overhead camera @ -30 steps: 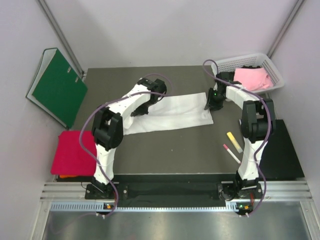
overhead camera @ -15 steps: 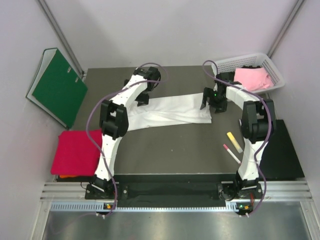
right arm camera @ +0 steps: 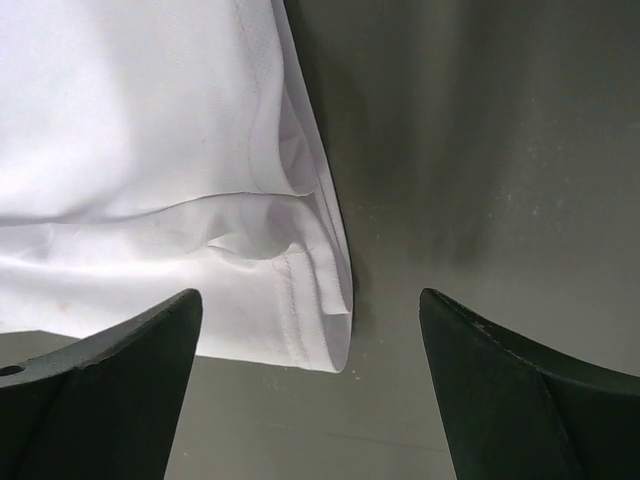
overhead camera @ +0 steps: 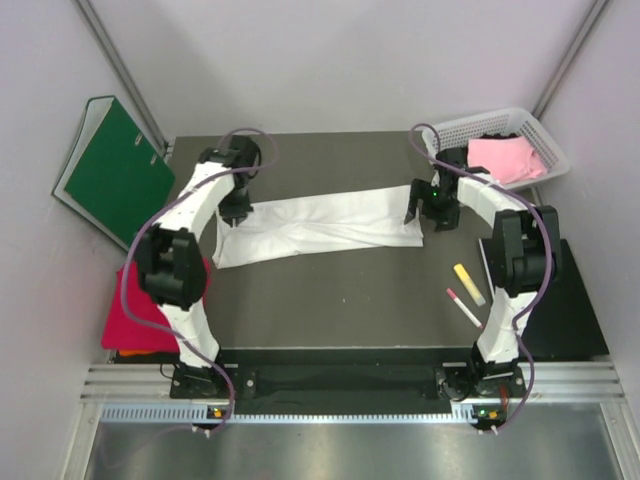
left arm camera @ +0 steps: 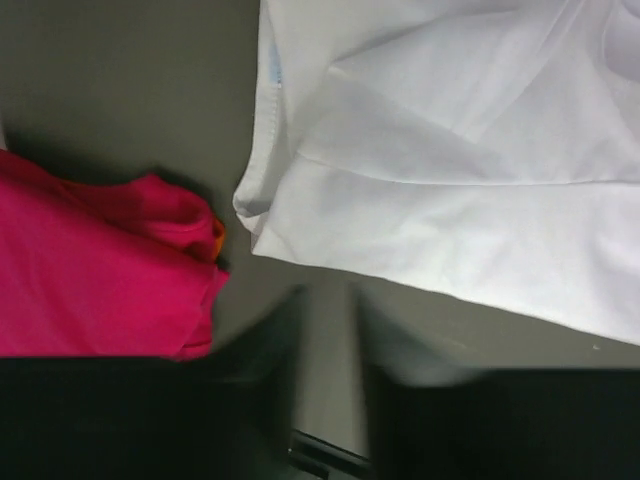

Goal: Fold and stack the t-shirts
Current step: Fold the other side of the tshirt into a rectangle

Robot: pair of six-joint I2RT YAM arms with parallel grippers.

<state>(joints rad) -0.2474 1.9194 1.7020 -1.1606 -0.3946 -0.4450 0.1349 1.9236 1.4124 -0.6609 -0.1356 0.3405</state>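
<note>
The left gripper point(left arm camera: 328, 302) hangs over bare tabletop with its two dark fingers point(left arm camera: 268, 352) blurred and a narrow gap between them. Nothing is held. Just beyond the fingertips lies the left end of the white t-shirt point(left arm camera: 450, 180), with a stitched edge and soft folds. Beside it, apart from the white cloth, sits the crimson-red t-shirt point(left arm camera: 90, 275). This wrist view shows a sliver of the orange t-shirt point(left arm camera: 218, 232) peeking out at the red one's edge.

The right gripper point(right arm camera: 310, 300) is spread wide and empty, with one finger point(right arm camera: 120, 365) on each side of the frame. Between them lies the right end of the white shirt. Its doubled, stitched hem curls at the corner and rests on the grey table point(right arm camera: 480, 150).

From above, the white t-shirt point(overhead camera: 320, 225) stretches as a long, flat band across the middle of the dark table point(overhead camera: 340, 300). The left gripper point(overhead camera: 237, 210) is at its left end and the right gripper point(overhead camera: 420, 210) at its right end. Both arms reach forward and bend inward at the elbow, with purple cables looping over them.

The red t-shirt point(overhead camera: 125, 320) lies at the table's near left edge, partly behind the left arm. The light pink t-shirt point(overhead camera: 505, 158) sits in a white plastic basket point(overhead camera: 545, 140) at the far right corner. A green binder point(overhead camera: 110, 175) leans against the left wall. A yellow marker point(overhead camera: 467, 283) and a pink-capped pen point(overhead camera: 462, 307) lie near the right arm.
</note>
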